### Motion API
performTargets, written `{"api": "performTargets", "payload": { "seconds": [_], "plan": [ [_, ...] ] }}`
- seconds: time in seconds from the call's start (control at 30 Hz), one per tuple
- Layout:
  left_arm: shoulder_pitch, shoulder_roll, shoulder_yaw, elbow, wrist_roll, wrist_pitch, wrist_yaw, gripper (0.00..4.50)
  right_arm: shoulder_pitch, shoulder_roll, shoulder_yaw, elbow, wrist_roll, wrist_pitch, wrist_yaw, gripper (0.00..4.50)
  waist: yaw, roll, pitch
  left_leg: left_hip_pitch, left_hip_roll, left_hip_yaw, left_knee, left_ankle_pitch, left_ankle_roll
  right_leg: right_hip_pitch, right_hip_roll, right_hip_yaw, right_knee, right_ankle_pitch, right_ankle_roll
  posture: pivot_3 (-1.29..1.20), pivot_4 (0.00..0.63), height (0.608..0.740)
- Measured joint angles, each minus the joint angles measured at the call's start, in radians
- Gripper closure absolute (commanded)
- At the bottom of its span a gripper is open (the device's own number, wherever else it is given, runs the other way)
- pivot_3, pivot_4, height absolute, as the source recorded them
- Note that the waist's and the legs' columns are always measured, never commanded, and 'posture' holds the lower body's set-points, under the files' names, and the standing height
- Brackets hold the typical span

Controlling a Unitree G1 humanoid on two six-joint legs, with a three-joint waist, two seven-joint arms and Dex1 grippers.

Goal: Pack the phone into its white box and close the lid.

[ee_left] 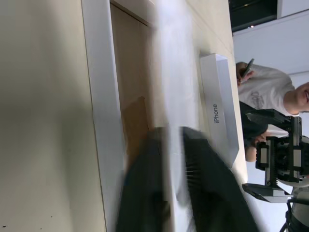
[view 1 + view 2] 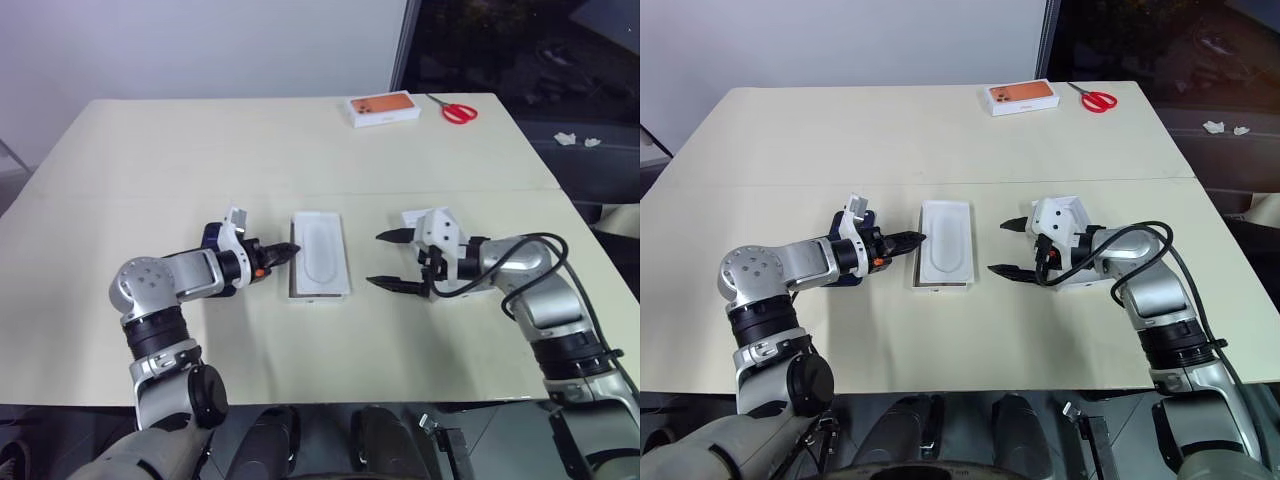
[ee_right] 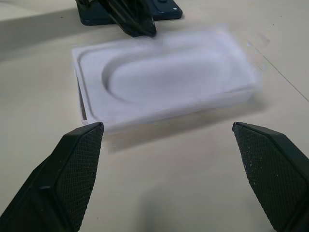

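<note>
The white box (image 2: 320, 292) lies in the middle of the table with a white insert (image 3: 164, 79) with an oval recess sitting on top of it. My left gripper (image 2: 290, 250) points at the box's left edge, fingers (image 1: 212, 193) a little apart, so open, nothing held. The dark blue phone (image 3: 164, 10) lies flat under my left wrist. My right gripper (image 2: 376, 260) stands wide open just right of the box, empty. The white lid (image 1: 219, 111), marked "iPhone" on its side, rests on the table behind my right gripper.
A white box with an orange phone picture (image 2: 383, 108) and red scissors (image 2: 458, 110) lie at the table's far right edge. A person (image 1: 265, 96) sits beyond the table in the left wrist view. Bare table stretches to the far left.
</note>
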Motion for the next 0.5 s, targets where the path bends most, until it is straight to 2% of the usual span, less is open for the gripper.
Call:
{"api": "performTargets", "payload": {
  "seconds": [0.13,0.33,0.5],
  "plan": [
    [-0.012,0.008,-0.012,-0.001,-0.008,0.000,-0.023,0.37,-0.019,0.007,0.001,0.015,-0.006,-0.009,-0.003,0.00,0.000,0.000,0.000,0.000,0.000,0.000,0.000,0.000,0.000,0.000,0.000,0.000,0.000,0.000,0.000,0.00,0.150,0.740],
    [-0.015,0.069,-0.036,-0.021,-0.009,-0.010,-0.040,0.37,-0.025,0.013,0.001,0.017,-0.011,-0.013,-0.006,0.00,-0.002,0.000,0.000,0.000,0.000,0.000,0.000,0.000,0.000,0.000,0.000,0.000,0.000,0.000,0.000,0.00,0.150,0.740],
    [-0.010,0.153,-0.059,-0.073,-0.022,-0.087,-0.123,0.37,-0.040,0.053,0.014,0.014,-0.017,0.007,-0.026,0.00,-0.002,0.000,0.000,0.000,0.000,0.000,0.000,0.000,0.000,0.000,0.000,0.001,0.000,0.000,0.000,0.00,0.150,0.740]
  ]
}}
